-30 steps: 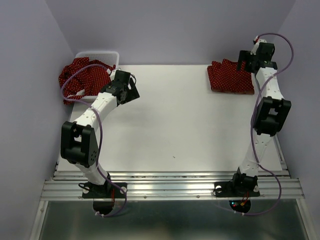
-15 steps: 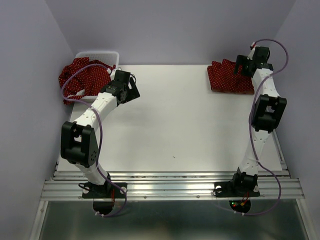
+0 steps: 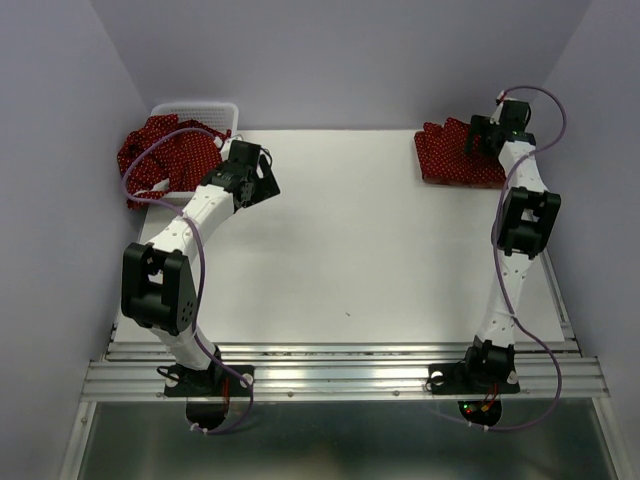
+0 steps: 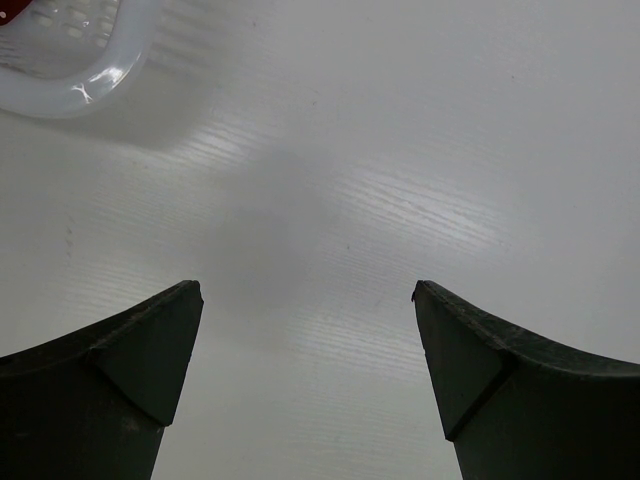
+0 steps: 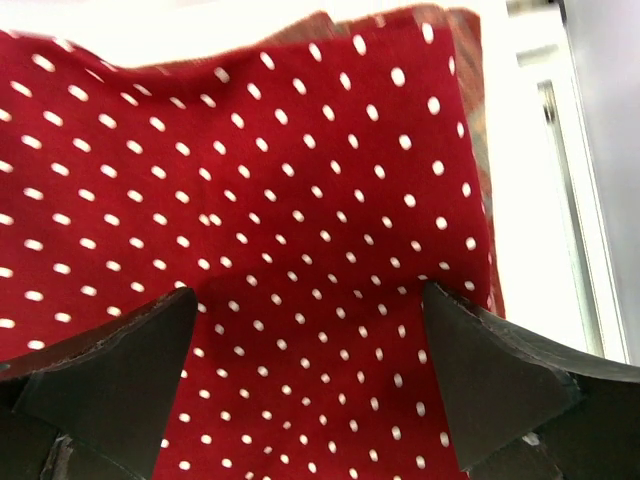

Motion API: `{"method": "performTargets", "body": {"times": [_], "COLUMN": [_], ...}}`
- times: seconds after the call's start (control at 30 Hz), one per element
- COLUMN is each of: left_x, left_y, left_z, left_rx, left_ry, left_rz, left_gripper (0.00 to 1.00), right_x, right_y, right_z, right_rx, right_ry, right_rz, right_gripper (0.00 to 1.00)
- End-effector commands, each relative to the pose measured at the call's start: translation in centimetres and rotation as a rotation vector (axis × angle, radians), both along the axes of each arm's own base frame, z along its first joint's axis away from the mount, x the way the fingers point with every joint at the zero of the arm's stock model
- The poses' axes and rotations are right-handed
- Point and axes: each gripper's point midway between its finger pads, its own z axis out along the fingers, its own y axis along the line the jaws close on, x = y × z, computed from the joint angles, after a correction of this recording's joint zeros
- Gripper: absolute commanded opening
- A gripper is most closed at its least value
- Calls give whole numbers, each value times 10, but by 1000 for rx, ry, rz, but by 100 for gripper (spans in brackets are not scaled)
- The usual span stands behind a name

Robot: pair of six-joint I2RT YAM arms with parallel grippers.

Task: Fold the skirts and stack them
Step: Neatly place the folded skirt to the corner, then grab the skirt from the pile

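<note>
A folded stack of dark red, white-dotted skirts (image 3: 450, 157) lies at the back right of the table. My right gripper (image 3: 482, 136) hovers over the stack's right end, open. In the right wrist view the dotted cloth (image 5: 250, 170) fills the space between the fingers of that gripper (image 5: 310, 300), and a checked edge (image 5: 480, 110) peeks out beneath it. More dotted skirts (image 3: 165, 152) lie heaped in and over the basket at the back left. My left gripper (image 3: 262, 180) is open just right of the basket, above bare table (image 4: 330, 200), with nothing between its fingers (image 4: 307, 290).
The white lattice basket (image 3: 205, 108) stands in the back left corner; its rim (image 4: 85, 80) shows at the top left of the left wrist view. Purple walls close in the back and both sides. A metal rail (image 3: 340, 375) runs along the near edge.
My right arm has come down and slightly to the left, bringing its gripper further over the folded stack. The left arm has not moved.
</note>
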Motion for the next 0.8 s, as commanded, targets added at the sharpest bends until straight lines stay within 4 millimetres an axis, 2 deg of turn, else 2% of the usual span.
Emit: {"method": "performTargets", "body": {"times": [0.0, 0.13, 0.17, 0.27, 0.3, 0.33, 0.37, 0.4, 0.43, 0.47, 0.5, 0.53, 0.6, 0.63, 0.7, 0.73, 0.77], "left_x": [-4, -4, -4, -4, -4, -3, -3, -2, 0, 2, 4, 9, 16, 23, 30, 37, 41], "left_y": [5, 4, 5, 9, 10, 12, 13, 17, 22, 26, 32, 45, 62, 83, 108, 125, 139], "left_z": [11, 17, 19, 32, 36, 46, 49, 57, 61, 68, 72, 79, 85, 91, 95, 98, 101], "left_rx": [8, 4, 4, 9, 9, 9, 10, 6, 16, 15, 20, 28, 30, 38, 55, 80, 95], "left_ry": [-27, -44, -50, -86, -97, -127, -139, -162, -174, -190, -201, -223, -235, -243, -241, -238, -240], "left_rz": [-7, -7, -4, 11, 17, 27, 32, 43, 62, 81, 102, 141, 185, 236, 299, 347, 383], "left_gripper": [99, 99, 99, 99, 99, 99, 99, 99, 99, 99, 99, 99, 99, 99, 99, 99, 99], "right_x": [25, 24, 21, 12, 5, -3, -9, -19, -26, -36, -43, -58, -71, -86, -96, -105, -107], "right_y": [3, 13, 14, 19, 21, 24, 26, 29, 32, 37, 39, 49, 58, 67, 77, 79, 86], "right_z": [44, 69, 85, 112, 138, 134, 140, 166, 171, 160, 163, 164, 166, 163, 165, 177, 165], "right_rx": [9, 32, 34, 45, 48, 64, 82, 83, 93, 116, 123, 128, 123, 125, 132, 133, 143], "right_ry": [-170, -212, -232, -265, -300, -282, -287, -323, -325, -294, -297, -285, -294, -283, -298, -324, -302], "right_rz": [52, 90, 92, 90, 87, 81, 72, 71, 68, 71, 70, 71, 74, 74, 82, 84, 94], "right_gripper": [100, 100, 100, 100, 100, 100, 100, 100, 100, 100, 100, 100, 100, 100, 100, 100, 100]}}
